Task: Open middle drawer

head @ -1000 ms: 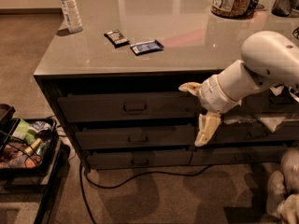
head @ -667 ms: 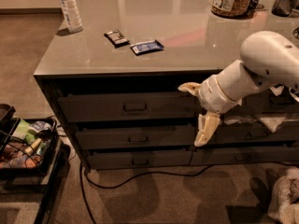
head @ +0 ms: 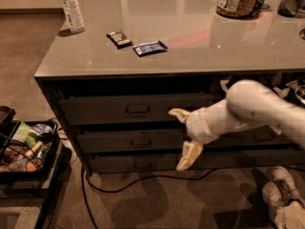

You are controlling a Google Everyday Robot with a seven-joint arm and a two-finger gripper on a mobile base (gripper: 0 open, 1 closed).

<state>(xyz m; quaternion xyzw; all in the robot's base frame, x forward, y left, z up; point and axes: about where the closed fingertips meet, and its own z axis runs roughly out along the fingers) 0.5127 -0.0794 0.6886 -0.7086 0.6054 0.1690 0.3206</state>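
Your gripper (head: pixel 183 135) sits at 3 o'clock of middle drawer (head: pixel 109 142), fingers spread wide, holding nothing. Drawer second of three under glossy grey countertop (head: pixel 200 46). Water bottle (head: pixel 71 8) at 11 o'clock. Brown carpet (head: pixel 152 204) below.

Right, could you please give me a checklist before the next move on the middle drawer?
1. The middle drawer is in view and not pulled out: ok.
2. Its pull is unobstructed: ok.
3. The gripper is open, in front of the drawers: ok.
4. The gripper is lined up on the pull: not ok, it sits to the right.
5. The gripper touching the drawer front: cannot tell.
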